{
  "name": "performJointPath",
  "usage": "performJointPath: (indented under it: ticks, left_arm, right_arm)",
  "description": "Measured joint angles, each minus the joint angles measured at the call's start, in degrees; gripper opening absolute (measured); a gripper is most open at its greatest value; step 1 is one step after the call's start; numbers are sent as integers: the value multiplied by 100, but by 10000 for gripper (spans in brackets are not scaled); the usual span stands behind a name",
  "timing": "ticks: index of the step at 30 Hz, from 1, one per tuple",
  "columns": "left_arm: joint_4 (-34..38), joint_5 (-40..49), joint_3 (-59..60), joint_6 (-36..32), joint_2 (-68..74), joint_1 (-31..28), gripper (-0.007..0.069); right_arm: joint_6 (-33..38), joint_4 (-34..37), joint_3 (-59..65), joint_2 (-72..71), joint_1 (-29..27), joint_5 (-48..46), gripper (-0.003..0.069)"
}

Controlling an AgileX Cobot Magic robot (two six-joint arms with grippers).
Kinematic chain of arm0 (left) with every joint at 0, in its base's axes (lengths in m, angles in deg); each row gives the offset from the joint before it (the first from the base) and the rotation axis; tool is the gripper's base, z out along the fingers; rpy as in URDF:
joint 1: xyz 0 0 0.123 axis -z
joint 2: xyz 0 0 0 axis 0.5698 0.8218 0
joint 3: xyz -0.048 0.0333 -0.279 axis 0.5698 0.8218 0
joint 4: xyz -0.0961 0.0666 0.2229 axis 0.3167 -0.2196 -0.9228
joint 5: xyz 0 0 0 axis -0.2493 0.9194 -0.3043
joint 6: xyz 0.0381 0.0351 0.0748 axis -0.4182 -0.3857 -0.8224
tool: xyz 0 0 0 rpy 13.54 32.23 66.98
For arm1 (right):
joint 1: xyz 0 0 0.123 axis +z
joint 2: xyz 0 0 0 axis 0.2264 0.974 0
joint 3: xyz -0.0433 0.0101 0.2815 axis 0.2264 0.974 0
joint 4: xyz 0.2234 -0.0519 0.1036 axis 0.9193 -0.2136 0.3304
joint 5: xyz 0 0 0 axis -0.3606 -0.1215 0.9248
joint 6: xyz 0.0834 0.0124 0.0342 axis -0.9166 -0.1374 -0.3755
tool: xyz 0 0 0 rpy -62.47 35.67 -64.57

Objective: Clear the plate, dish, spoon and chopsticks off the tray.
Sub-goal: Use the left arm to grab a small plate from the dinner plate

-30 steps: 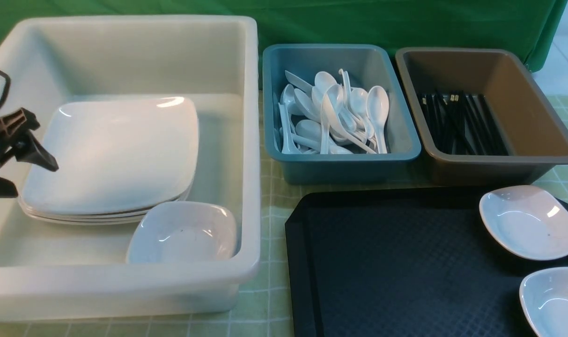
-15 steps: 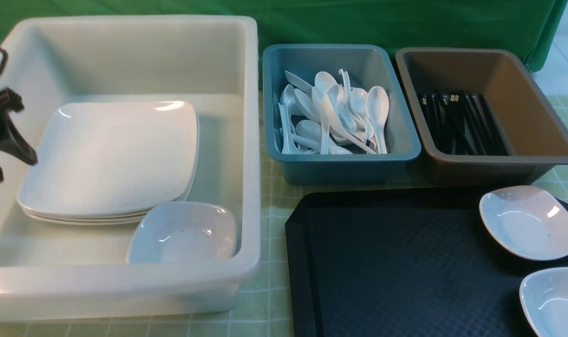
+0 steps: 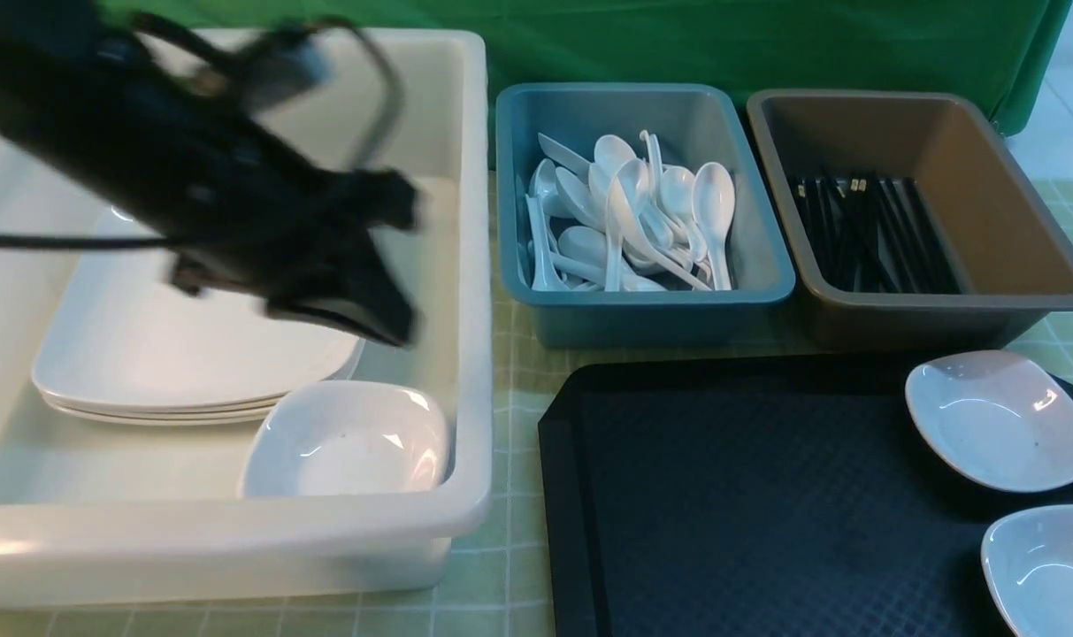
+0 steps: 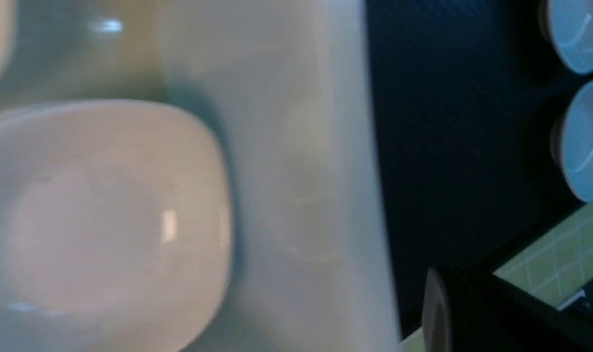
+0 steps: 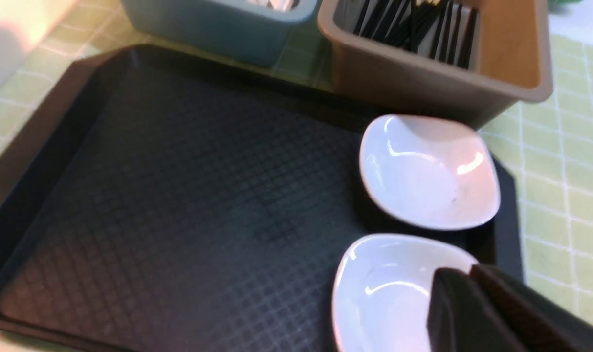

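Your left pincer [image 3: 372, 318], out at the tub's [image 3: 470, 265] left edge a moment ago, has swung in over the plates [image 3: 147, 354], blurred and pressed together. Right of it, the tray [image 3: 722, 495] still carries a far dish [image 3: 1000, 420] and a near dish [image 3: 1045, 566]. Your right pincer [image 5: 455, 278], closed on nothing, hangs over the near dish.

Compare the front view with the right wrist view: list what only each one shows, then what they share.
Front view only: the stacked plates and a small dish inside the white tub, with the blurred left gripper over them. Right wrist view only: the right gripper, shut and empty. Both: the black tray, the farther dish and nearer dish on it, the brown tub of chopsticks, and the blue bin.
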Motion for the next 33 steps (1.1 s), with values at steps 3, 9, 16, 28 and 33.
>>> performJointPath:
  ticks: [3, 9, 16, 28, 33]
  left_arm:
    - [12, -538, -66, 390, 347, 792, 46]
    - [226, -1228, -1068, 1004, 1680, 2014, 186]
    - [232, -1308, -3082, 1308, 3649, 2917, 369]
    - [614, -1574, -4475, 1405, 5239, 3323, 399]
    - [865, -1879, -4483, 1411, 5448, 3336, 395]
  right_arm:
    - [0, -142, -465, 0, 0, -243, 1]
    - [0, -346, -1212, 5, 0, -387, 1]
    - [-12, -372, -1386, 5, 0, -571, 1]
    - [-18, -384, -1386, 5, 0, -665, 10]
    - [-17, -384, -1386, 5, 0, -659, 15]
